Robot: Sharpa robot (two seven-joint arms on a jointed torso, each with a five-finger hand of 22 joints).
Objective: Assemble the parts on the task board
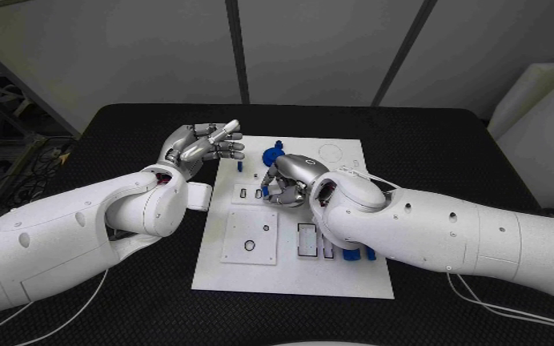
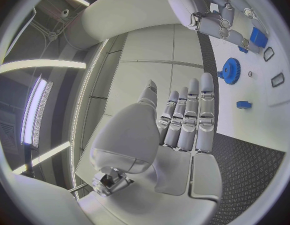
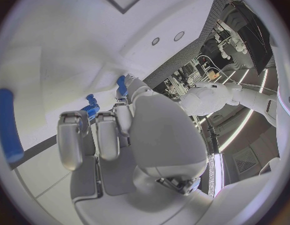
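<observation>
My left hand (image 1: 203, 146) raised, fingers extended, beside the task board (image 1: 295, 278), my right hand (image 1: 291, 179) curled over blue parts (image 1: 271, 154) mid-board, black bench (image 1: 138, 122) beneath.

A black table (image 1: 138, 126) with a finely textured top carries everything here. Flat on its middle lies the white task board (image 1: 347, 278), a long rectangle running away from the robot toward the far edge. The dark surface shows all round the board, with a broad band on each side and a narrower strip beyond its far end.
</observation>
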